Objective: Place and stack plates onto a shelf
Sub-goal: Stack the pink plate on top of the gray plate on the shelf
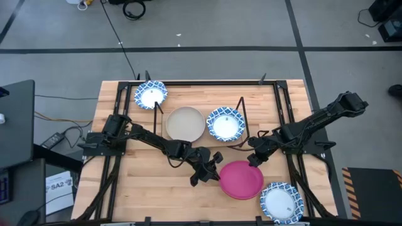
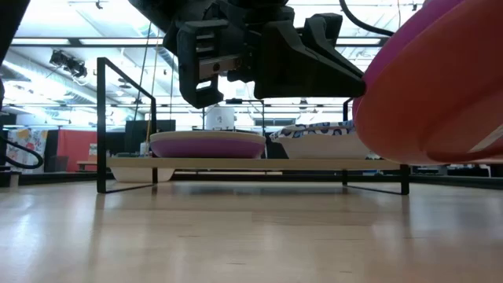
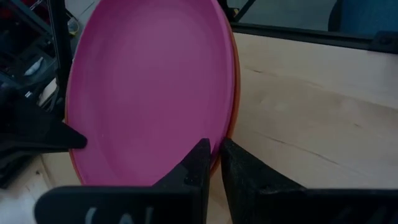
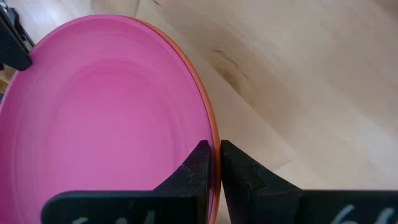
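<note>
**Both grippers pinch the magenta plate at the table's near side**

At the far left corner of the shelf (image 1: 242, 107) sits a blue-and-white plate (image 1: 151, 95). Next along the board lies a beige plate (image 1: 185, 123), then a second patterned plate (image 1: 225, 123). The low view hints at a purple plate under the beige one.

In front of the shelf, the left gripper (image 1: 211, 168) is clamped on the left rim of the magenta plate (image 1: 241, 179); its wrist view shows the fingers (image 3: 198, 163) closed over the edge. An orange rim peeks out beneath the magenta, so two plates may be nested together, and I judge both are being pinched at once.

The right gripper (image 1: 255, 158) bites the same plate's far right rim, fingers (image 4: 200, 163) clenched across the edge. The low view shows the plate raised off the table (image 1: 125, 188) and tilted.

Farthest right, another patterned plate (image 1: 281, 201) waits at the table's near corner.

For the lift to go well, both arms should rise together and level the plate, keeping their spacing fixed so neither grip slips. The carry must clear the shelf's front rod before lowering onto a stack, likely the beige one, centred.
</note>
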Robot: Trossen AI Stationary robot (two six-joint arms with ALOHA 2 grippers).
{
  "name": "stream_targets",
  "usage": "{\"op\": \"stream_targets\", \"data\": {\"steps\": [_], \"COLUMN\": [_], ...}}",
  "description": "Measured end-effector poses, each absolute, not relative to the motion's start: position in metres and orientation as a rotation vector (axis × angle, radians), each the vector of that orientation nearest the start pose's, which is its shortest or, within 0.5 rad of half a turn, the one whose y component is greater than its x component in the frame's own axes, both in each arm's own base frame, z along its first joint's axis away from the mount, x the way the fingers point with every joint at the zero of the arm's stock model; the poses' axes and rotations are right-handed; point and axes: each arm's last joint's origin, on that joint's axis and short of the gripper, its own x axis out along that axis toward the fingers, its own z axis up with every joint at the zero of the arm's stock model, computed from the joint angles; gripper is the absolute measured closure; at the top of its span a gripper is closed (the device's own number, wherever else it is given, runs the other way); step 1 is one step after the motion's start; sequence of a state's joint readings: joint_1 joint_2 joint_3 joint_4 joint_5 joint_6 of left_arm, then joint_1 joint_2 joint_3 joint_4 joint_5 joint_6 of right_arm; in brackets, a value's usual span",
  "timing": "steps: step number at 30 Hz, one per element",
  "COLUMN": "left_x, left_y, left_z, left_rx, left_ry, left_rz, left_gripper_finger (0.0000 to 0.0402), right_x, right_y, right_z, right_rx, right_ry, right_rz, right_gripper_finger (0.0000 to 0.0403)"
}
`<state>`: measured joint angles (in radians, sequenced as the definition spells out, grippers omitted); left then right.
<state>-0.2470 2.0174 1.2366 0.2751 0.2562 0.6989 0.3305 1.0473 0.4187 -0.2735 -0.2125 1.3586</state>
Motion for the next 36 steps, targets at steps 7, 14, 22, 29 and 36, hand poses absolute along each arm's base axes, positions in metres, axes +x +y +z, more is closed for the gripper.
{"op": "stream_targets", "data": {"steps": [7, 14, 22, 29, 36], "left_x": [0.4191, 0.4190, 0.4196, 0.4200, 0.4201], "left_y": [-0.1133, -0.1136, -0.1139, -0.1140, -0.1140], "left_z": [0.1655, 0.1656, 0.1670, 0.1678, 0.1680], "left_rx": [0.668, 0.662, 0.660, 0.654, 0.655], "left_ry": [0.315, 0.308, 0.290, 0.283, 0.282], "left_rz": [-0.653, -0.669, -0.671, -0.666, -0.665], "left_gripper_finger": [0.0358, 0.0358, 0.0358, 0.0335, 0.0304], "right_x": [0.1695, 0.1697, 0.1697, 0.1698, 0.1700], "right_y": [0.0652, 0.0656, 0.0656, 0.0656, 0.0656], "right_z": [0.1618, 0.1621, 0.1622, 0.1623, 0.1626], "right_rx": [1.245, 1.293, 1.327, 1.328, 1.337], "right_ry": [1.106, 1.109, 1.111, 1.110, 1.108], "right_rz": [-0.213, -0.233, -0.253, -0.253, -0.259], "right_gripper_finger": [0.0369, 0.0369, 0.0369, 0.0369, 0.0369]}}
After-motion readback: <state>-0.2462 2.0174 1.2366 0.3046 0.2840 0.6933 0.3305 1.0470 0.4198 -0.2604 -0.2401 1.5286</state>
